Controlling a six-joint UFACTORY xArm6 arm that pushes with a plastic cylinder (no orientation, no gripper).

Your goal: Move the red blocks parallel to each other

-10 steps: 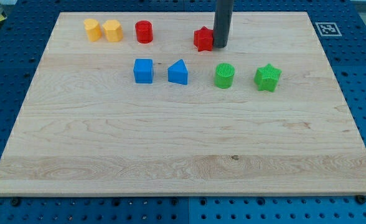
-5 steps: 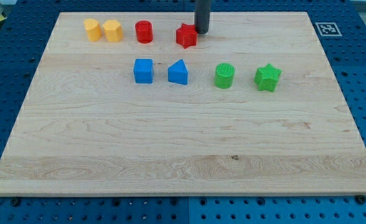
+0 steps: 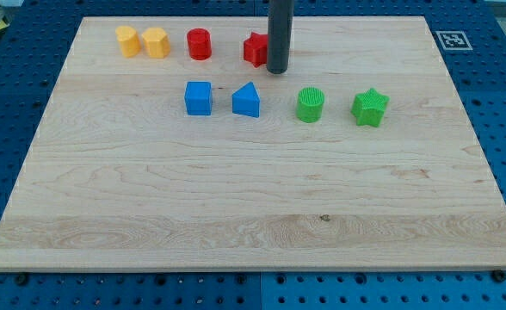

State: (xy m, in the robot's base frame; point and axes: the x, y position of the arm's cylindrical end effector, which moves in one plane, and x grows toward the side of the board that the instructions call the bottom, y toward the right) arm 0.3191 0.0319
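My tip rests on the pale wooden tabletop, touching the right edge of the red star-shaped block, whose right side the dark rod partly hides; there are no jaws on this rod, so nothing is clasped. The red cylinder block stands apart at the star's 9 o'clock. At the tip's 7 o'clock sits the blue triangular block, and at its 4 o'clock the green cylinder block.

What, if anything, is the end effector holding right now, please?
Nothing is held. My tip only stands at the red star's right edge, partly covering it; whether they touch cannot be told.
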